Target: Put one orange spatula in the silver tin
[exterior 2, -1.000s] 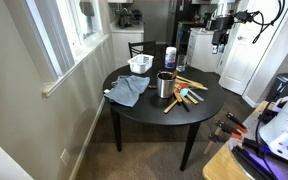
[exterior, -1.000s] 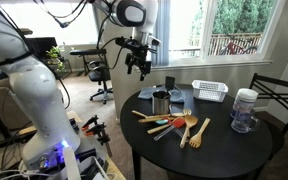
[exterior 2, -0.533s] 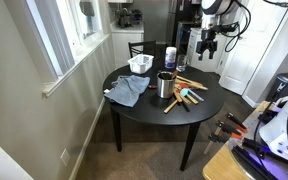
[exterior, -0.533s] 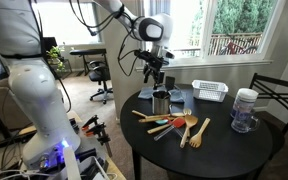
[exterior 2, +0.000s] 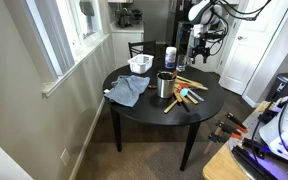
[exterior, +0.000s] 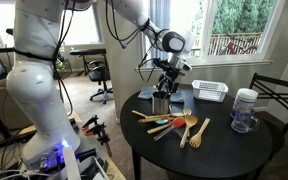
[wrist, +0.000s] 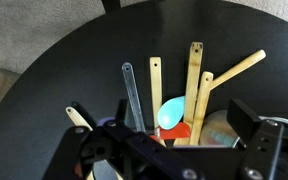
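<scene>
While your end effector hangs over the round black worktop, its fingers stand spread wide with nothing between them; the wrist view shows the dark finger blocks well apart at 6 o'clock. Nothing on the glass jar is large enough to read.

You'll find the silver tin upright on the worktop, mouth up, directly at 6 o'clock of the end effector in an exterior view. The fan of utensils lies flat at the tin's 4 o'clock, just beside it. In the wrist view their long axes run roughly 6 to 12 o'clock, handles toward 12. An orange spatula shows only its head there, tucked under the turquoise spoon; its handle can't be traced.

A white mesh basket sits at the tin's 2 o'clock, and a blue cloth lies at its 9 o'clock in an exterior view. The room is domestic: big windows onto trees, an office chair, a white door.
</scene>
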